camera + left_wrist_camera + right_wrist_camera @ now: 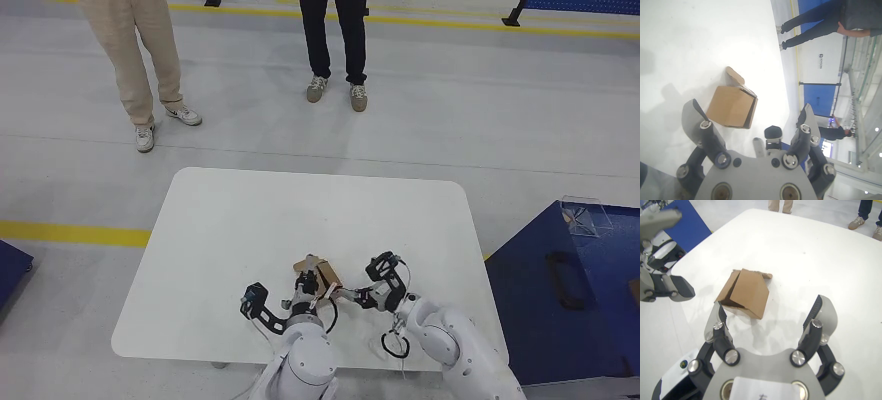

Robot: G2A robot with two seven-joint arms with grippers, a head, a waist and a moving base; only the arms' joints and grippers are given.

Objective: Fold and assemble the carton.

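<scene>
Brown carton (318, 272) (732, 106) (747, 292) lying on its side near the robot-side edge of the white surface (250, 230), one end gaping open, left claw (750, 106) hovering just beside it and spreading wide, right claw (768, 303) standing equally wide close to the open end.

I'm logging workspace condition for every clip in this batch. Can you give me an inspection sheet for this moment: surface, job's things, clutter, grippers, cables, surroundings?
Surface: white table, a few small dark specks.
Job's things: brown carton lying near the robot-side edge, part-folded, one end open, flaps loose.
Clutter: nothing seen.
Grippers: left gripper and right gripper both open, one on either side of the carton, neither holding it.
Cables: black cable loop hanging at the right arm.
Surroundings: grey floor with a yellow line; blue platform beside the table.
</scene>
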